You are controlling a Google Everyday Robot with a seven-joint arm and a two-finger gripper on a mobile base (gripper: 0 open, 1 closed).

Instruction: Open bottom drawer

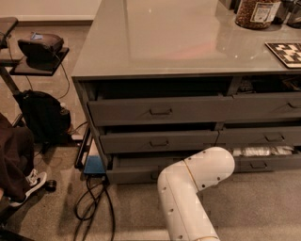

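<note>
Bottom drawer [130,176] is the lowest in the left stack under the grey counter [188,42], and it's partly pulled out. A strip of bare grey tray shows behind its front. Its front sits proud of the middle drawer [157,141] and top drawer [155,111] above, both also ajar with dark gaps over them.

The white arm [197,188] comes up from the bottom edge, with its elbow bent just in front of the bottom drawer's right end, covering that end and the handle area. The gripper is hidden behind that elbow, somewhere at the drawer front. It's shut, but can't tell if it's holding anything.

In the right stack, the lowest drawer [263,162] is ajar with white packets [256,151] inside. A jar [256,12] and checkered board [287,52] sit on the counter's right side. On the floor left of the stack are a blue box [94,164], loose cables [94,207] and a black bag [44,115].
</note>
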